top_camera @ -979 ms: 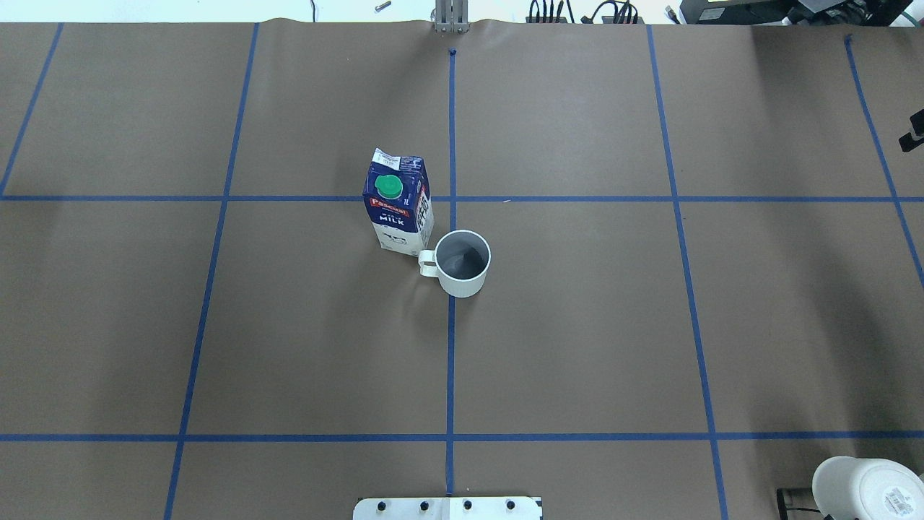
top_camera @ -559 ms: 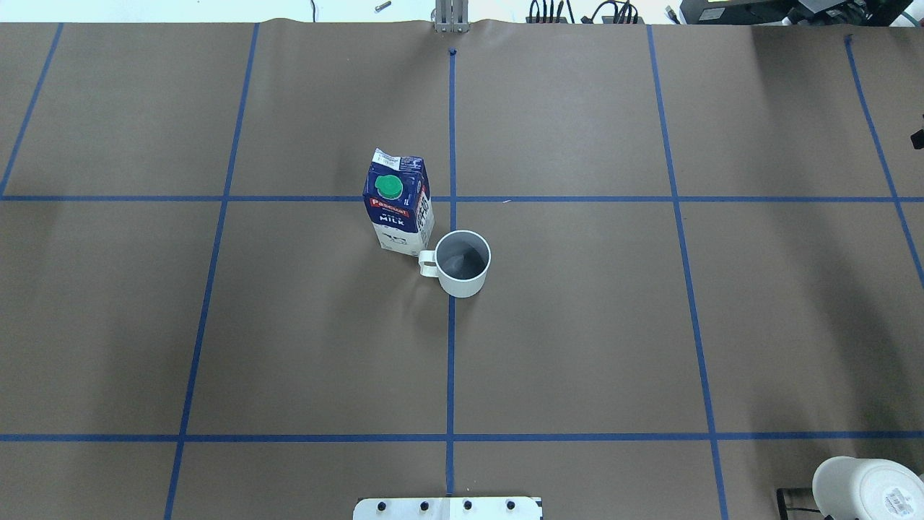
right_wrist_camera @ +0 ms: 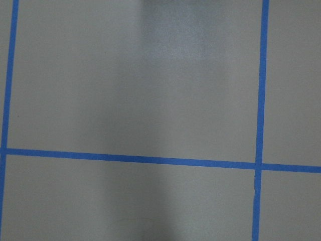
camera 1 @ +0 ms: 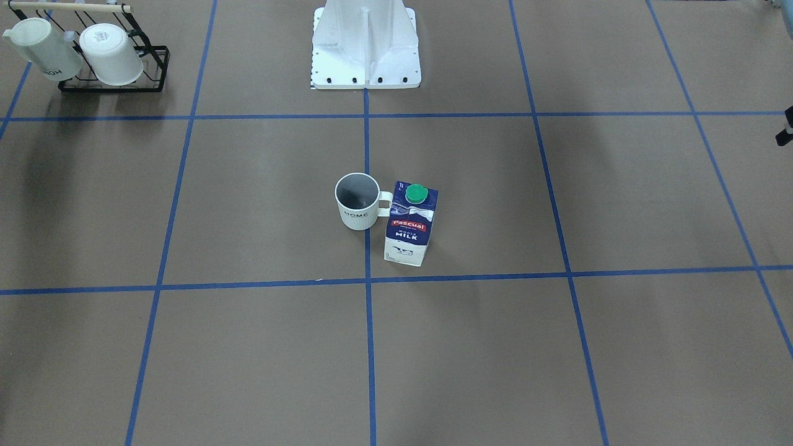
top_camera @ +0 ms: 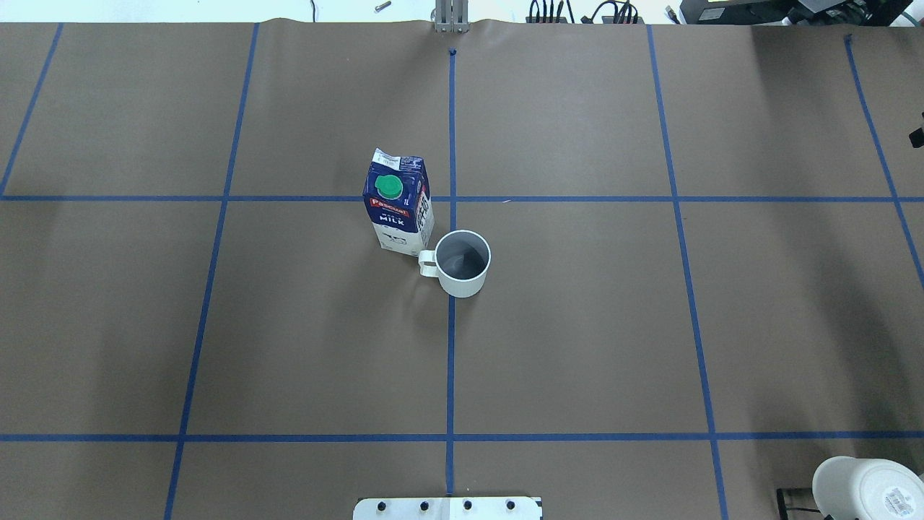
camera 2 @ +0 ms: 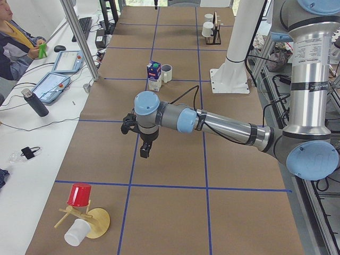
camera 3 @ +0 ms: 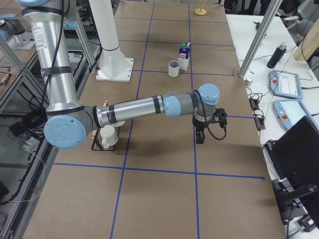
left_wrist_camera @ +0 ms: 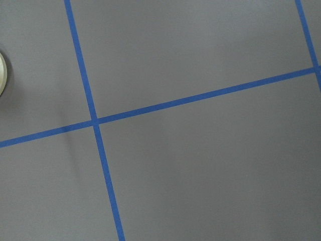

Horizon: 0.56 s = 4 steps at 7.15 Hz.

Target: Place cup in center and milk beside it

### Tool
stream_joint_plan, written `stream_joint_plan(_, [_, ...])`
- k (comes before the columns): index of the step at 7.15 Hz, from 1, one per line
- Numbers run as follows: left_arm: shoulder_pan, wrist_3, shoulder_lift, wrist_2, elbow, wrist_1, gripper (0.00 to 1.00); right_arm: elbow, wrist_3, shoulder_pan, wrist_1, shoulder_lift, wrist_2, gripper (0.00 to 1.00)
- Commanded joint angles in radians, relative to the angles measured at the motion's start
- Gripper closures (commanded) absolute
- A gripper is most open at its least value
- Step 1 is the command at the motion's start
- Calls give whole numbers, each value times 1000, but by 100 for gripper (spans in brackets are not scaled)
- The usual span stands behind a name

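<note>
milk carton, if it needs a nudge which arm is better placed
Left, probably: the milk stands on the robot's left of the cup, so the left gripper could reach it without crossing the cup. It hangs well back, though.

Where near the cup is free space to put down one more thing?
Bare table lies to the robot's right of the cup and between it and the robot base. Crowded only at the handle, where the milk stands close.

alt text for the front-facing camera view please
A white HOME mug stands upright on the centre tape line of a brown table, with a Pascual milk carton upright close by its handle side. The robot's white base is at the top, a mug rack top left.
</note>
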Motion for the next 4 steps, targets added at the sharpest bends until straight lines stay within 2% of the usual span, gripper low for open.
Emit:
stream_joint_plan(1, [-5,-3,-6,-4,17,-3,2,10,1,0,5,-11,24,0])
stream_joint_plan(4, [-2,-2,-17,-4,45,-7,2,36,1,-2,3,-10,16,0])
